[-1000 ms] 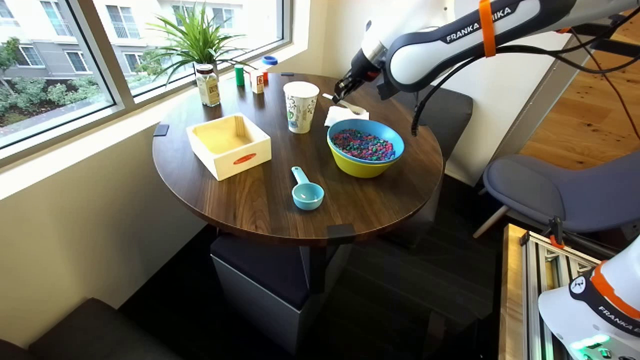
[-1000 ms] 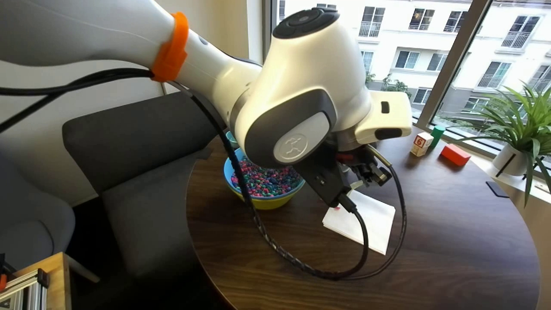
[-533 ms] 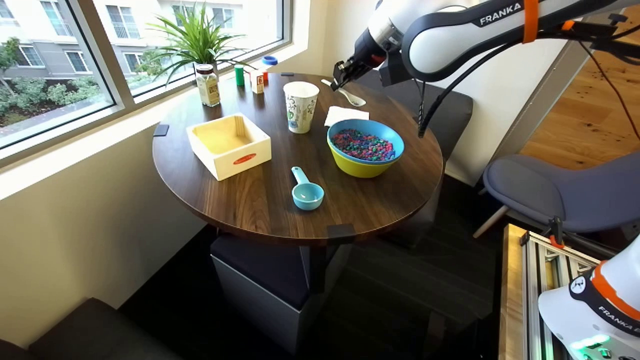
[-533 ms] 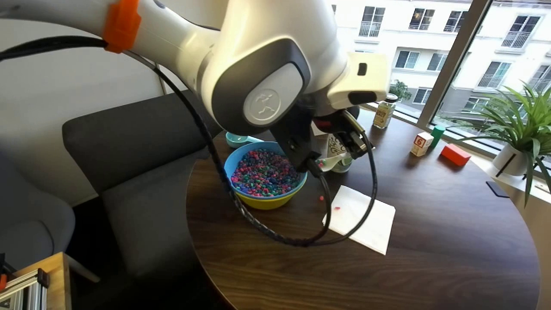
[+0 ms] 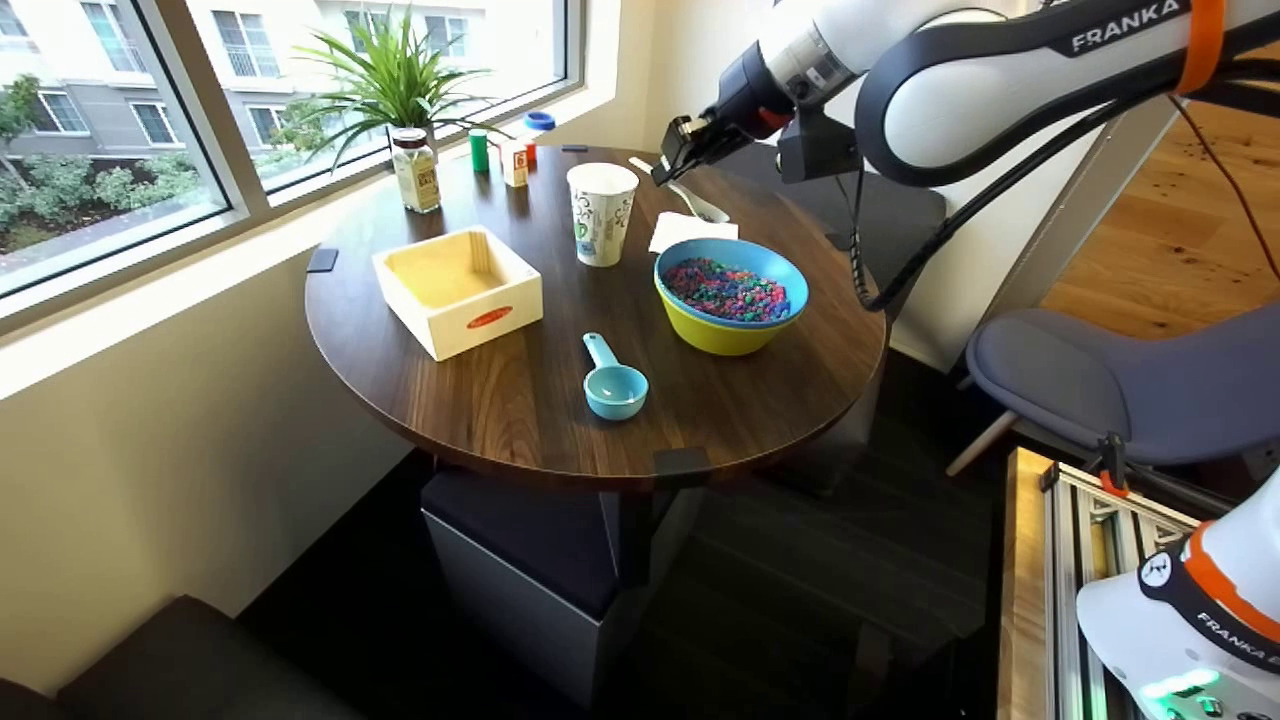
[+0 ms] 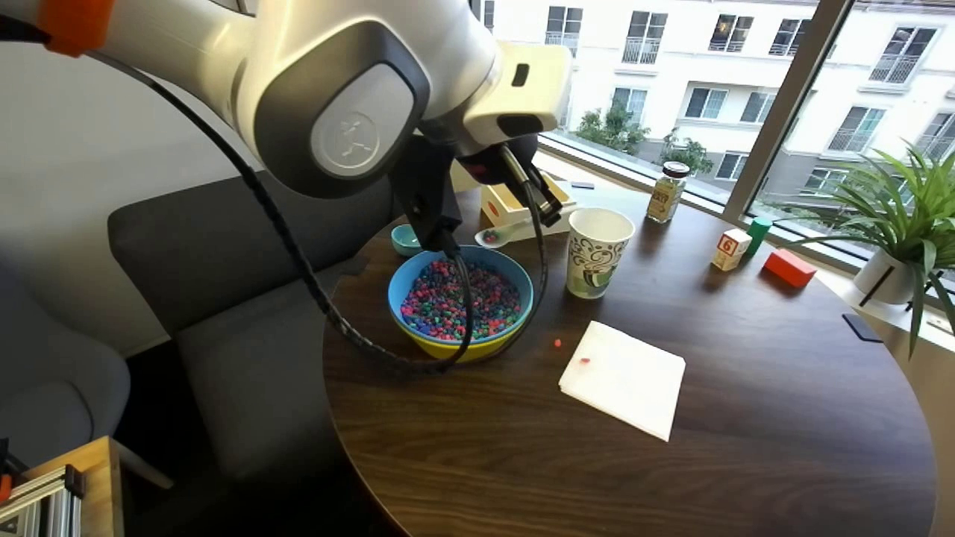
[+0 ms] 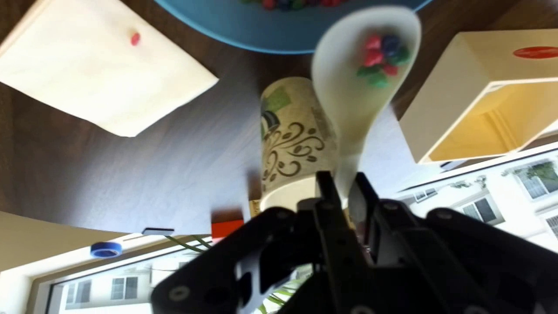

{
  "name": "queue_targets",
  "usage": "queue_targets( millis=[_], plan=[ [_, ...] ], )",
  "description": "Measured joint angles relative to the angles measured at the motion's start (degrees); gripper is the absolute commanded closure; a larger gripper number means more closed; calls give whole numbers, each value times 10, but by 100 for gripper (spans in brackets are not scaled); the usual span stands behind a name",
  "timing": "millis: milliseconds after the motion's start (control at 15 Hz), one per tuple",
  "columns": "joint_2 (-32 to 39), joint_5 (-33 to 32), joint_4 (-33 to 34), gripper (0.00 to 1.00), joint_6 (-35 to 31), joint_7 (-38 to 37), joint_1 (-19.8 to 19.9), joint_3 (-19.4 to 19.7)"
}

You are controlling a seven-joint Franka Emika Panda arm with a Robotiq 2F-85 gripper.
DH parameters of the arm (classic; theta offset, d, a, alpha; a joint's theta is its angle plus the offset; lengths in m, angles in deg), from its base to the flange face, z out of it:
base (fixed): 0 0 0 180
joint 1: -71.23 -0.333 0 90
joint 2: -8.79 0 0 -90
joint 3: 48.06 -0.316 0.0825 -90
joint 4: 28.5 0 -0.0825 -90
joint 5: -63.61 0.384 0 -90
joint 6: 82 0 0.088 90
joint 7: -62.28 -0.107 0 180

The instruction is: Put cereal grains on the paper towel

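My gripper (image 7: 341, 179) is shut on the handle of a white spoon (image 7: 348, 100), held above the table; it also shows in the exterior views (image 5: 708, 208) (image 6: 498, 236). Several cereal grains (image 7: 379, 59) lie in the spoon's bowl. The main heap of grains (image 5: 728, 290) (image 6: 455, 306) fills the blue bowl (image 5: 770, 262) (image 6: 403, 287), stacked in a yellow one. The white paper towel (image 6: 634, 380) (image 7: 96, 74) lies flat beside the bowls, with one red grain (image 6: 585, 360) (image 7: 135, 39) on it. In the wrist view the spoon overlaps the blue bowl's rim, away from the towel.
A paper cup (image 5: 600, 215) (image 6: 595, 253) stands near the bowls. A teal scoop (image 5: 615, 390) and a wooden box (image 5: 480, 318) are on the table. A stray red grain (image 6: 557, 343) lies between bowl and towel. A spice jar (image 5: 416, 175) and blocks (image 6: 731, 250) stand farther back.
My gripper has carried the spoon away from the towel, leftward and up past the cup in an exterior view. The grains on the spoon stay in it. The table objects have not moved.
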Motion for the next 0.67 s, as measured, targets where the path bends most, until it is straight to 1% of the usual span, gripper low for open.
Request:
queue_targets(
  millis=[133, 267, 467, 600, 667],
  plan=[
    [-13, 54, -29, 97, -52, 56, -14, -8],
    [-23, 121, -51, 97, -95, 119, -37, -10],
    [-39, 207, -69, 97, -129, 204, -79, -6],
    [-52, 228, -76, 97, -130, 241, -97, 2],
    [-60, 229, -82, 97, -130, 254, -99, 6]
  ],
)
